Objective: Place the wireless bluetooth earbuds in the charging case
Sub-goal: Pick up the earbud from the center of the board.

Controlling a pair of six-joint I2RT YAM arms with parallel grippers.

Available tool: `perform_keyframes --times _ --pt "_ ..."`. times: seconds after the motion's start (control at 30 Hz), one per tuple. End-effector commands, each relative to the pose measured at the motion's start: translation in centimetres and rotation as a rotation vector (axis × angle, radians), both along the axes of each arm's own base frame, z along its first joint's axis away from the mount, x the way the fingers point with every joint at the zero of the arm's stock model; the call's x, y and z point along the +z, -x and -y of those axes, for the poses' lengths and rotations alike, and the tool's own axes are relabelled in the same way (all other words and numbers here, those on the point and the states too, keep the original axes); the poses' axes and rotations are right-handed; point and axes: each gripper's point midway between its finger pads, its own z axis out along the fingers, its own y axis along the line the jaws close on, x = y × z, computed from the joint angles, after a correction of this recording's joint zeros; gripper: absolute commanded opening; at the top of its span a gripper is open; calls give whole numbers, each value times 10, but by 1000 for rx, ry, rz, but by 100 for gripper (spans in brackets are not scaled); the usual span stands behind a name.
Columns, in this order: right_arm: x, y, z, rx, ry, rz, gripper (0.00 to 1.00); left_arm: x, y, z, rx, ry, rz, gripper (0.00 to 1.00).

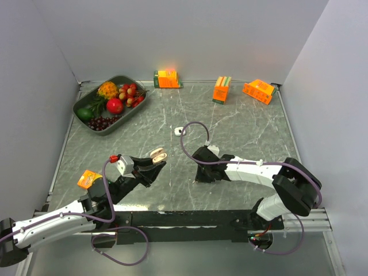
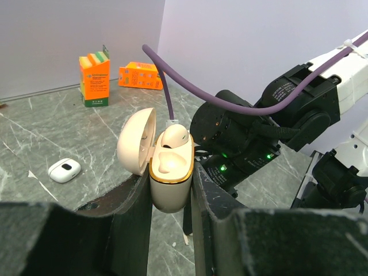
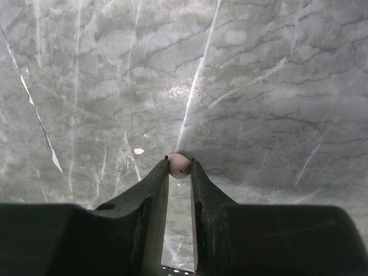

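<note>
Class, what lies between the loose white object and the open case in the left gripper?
Nothing: only bare table separates the white object from the case. This is clearest in the left wrist view and confirmed in the top view.

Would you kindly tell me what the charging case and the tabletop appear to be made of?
Charging case: probably moulded plastic, pale beige, smooth semi-gloss, with soft highlights on the lid. The gold rim band may be metallic trim or paint. Tabletop: grey with white veins and a dull sheen; marble or a printed laminate, I cannot tell which.
</note>
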Motion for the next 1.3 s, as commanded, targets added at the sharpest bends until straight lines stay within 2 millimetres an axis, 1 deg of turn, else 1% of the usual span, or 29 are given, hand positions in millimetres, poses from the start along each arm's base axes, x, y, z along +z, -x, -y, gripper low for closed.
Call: perform_keyframes --times 0.0,0.03,0.07,0.23,0.47,0.53,0.57,0.6,0.63,0.67,0.7,0.73,0.77,0.83,0.87,0.9,0.93,0.97,1.0,1.03,1.07,1.1,1.13,1.17,1.2,1.23,1.27 --pt "4 -8 0 -12 -2 32 18 8 4 2 -24 37 7 1" --pt "5 -9 2 -13 9 39 16 8 4 2 -25 38 9 1" --pt "9 -12 2 -5 15 55 12 9 4 2 -24 38 11 1" --pt "20 -21 6 14 55 107 1 7 4 3 -23 33 7 1" --pt "33 -32 9 56 90 177 0 7 3 3 -20 31 5 1" --pt "45 -38 12 51 88 227 0 7 3 3 -17 30 4 1" --pt "57 -41 13 58 85 264 0 5 2 3 -16 26 -1 1" --pt "64 -45 20 46 107 293 0 5 2 2 -11 27 0 1" --pt "73 -48 22 45 105 323 0 4 1 2 -10 26 -1 1" --pt "92 -52 24 48 99 376 0 5 1 2 -7 28 -3 1" --pt "103 -54 27 45 102 406 0 4 1 2 -5 24 -2 1" --pt "113 -57 35 33 126 440 0 4 0 2 -3 24 -3 1" --pt "136 -60 36 42 111 495 0 4 0 2 -2 25 -4 1" --pt "159 -62 39 52 103 557 0 3 -1 3 -1 21 -3 1" --pt "180 -64 42 65 93 619 0 1 -2 5 -2 12 -9 1" --pt "190 -63 41 83 85 649 0 1 -2 6 -1 15 -6 1" --pt "205 -63 40 125 89 696 0 1 -2 7 -6 15 -6 1" --pt "222 -62 41 125 80 749 0 -2 -3 10 -5 6 -13 1" --pt "231 -60 39 150 77 779 0 -2 -5 11 -3 3 -13 1" --pt "245 -55 34 206 87 825 0 2 -4 13 -9 18 -2 1" --pt "258 -54 36 201 98 871 0 -2 -7 17 -9 0 -7 1" --pt "267 -52 34 216 107 903 0 -2 -8 20 -9 -3 -9 1" --pt "277 -45 28 273 124 947 0 5 -8 22 -11 9 2 1" --pt "284 -44 29 277 129 970 0 -1 -11 28 -14 -17 -5 1" --pt "290 -43 28 281 133 989 0 -2 -12 31 -14 -21 -6 1" --pt "296 -39 24 316 140 1013 0 5 -13 33 -16 -12 2 1" --pt "301 -37 24 326 140 1033 0 1 -14 39 -28 -33 3 1"
